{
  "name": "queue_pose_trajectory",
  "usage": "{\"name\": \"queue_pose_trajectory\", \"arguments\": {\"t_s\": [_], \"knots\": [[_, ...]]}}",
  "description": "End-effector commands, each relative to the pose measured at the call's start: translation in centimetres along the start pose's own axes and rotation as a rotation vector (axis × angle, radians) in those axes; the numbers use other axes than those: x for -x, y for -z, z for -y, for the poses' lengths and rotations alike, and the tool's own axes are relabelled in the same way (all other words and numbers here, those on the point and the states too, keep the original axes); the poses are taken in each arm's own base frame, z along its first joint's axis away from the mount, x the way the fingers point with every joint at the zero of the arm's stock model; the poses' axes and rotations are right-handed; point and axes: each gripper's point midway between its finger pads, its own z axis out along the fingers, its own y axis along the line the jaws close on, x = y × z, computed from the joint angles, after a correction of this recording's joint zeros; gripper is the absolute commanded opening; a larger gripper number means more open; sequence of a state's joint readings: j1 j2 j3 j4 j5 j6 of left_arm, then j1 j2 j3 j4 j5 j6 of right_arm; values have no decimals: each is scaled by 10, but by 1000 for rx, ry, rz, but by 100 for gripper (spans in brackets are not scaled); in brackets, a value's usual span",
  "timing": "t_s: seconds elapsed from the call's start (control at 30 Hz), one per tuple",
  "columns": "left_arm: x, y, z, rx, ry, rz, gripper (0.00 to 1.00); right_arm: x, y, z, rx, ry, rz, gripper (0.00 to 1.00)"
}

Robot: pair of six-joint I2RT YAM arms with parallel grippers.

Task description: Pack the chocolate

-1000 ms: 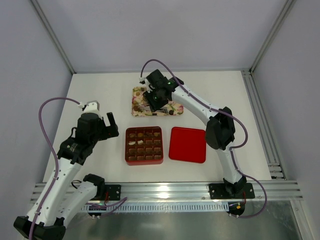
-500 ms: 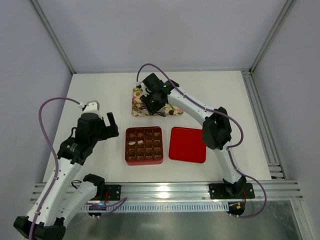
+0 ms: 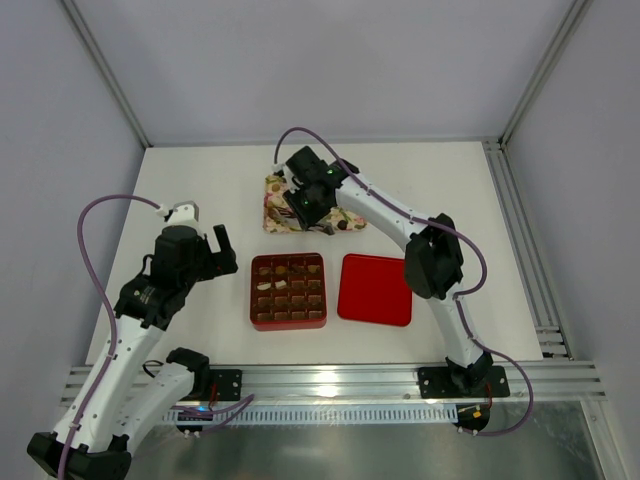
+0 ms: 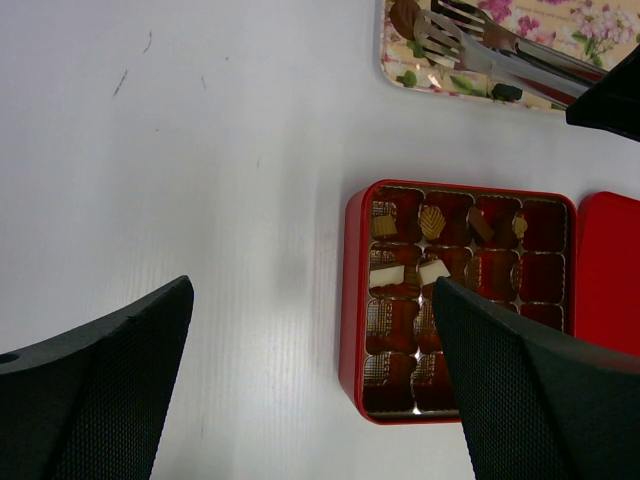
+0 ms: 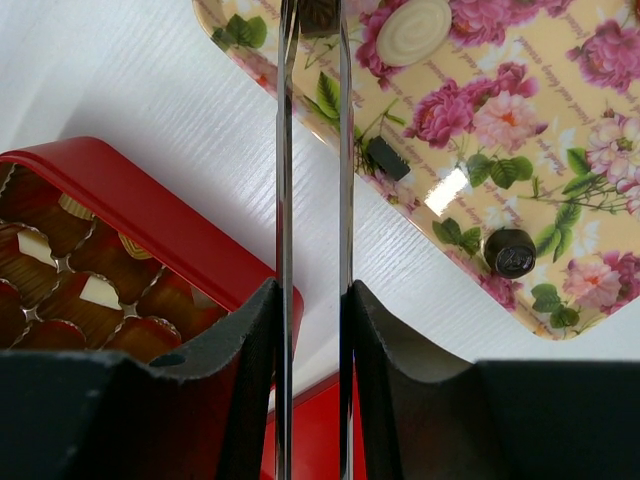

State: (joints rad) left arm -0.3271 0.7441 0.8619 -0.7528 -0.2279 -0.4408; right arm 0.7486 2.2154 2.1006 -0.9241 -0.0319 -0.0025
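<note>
White tabletop (image 3: 470, 200) inside grey walls, metal rail along near edge.

Top view:
- Right gripper (image 3: 305, 205) low over floral tray (image 3: 274, 218) at far centre; arm covers much of tray.
- Red box (image 3: 253, 292) with gridded insert nearer the bases. Red lid (image 3: 375, 290) flat just beside it on the right.
- Left gripper (image 3: 225, 255) hovering left of box, apart from it.
- Chocolate too small to sort out from here.
- Broad bare table left, right and beyond the tray.

Left wrist view:
- Left gripper (image 4: 312, 290) released, fingers spread wide, nothing between them, bare table beneath.
- Red box (image 4: 352, 300) just inside right finger.
- Chocolate pieces (image 4: 434, 222) seated in cells of the upper two rows: tan, brown, two whitish.
- Metal tongs (image 4: 500, 55), fork-tipped, slanting across tray (image 4: 590, 20) corner, tips at a brown chocolate (image 4: 405, 15) near tray's left edge.

Right wrist view:
- Right gripper (image 5: 312, 300) clenched on tongs (image 5: 285, 150), one finger pressed against each blade.
- Blades near parallel, narrow gap, reaching to brown chocolate (image 5: 320, 12) between the tips, cut off by top of frame.
- Whitish oval piece (image 5: 413, 30) just right of tips.
- Dark round piece (image 5: 510, 252) well apart, toward tray (image 5: 560, 150) near edge.
- Strip of bare table (image 5: 120, 70) between tray edge and box (image 5: 150, 215); box corner under left finger.
</note>
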Motion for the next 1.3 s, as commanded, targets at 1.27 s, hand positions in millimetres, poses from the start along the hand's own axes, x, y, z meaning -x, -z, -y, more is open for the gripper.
{"name": "queue_pose_trajectory", "arguments": {"t_s": [1.27], "knots": [[10, 3, 0, 1, 18, 39, 100, 37, 69, 12, 11, -126, 138, 37]]}}
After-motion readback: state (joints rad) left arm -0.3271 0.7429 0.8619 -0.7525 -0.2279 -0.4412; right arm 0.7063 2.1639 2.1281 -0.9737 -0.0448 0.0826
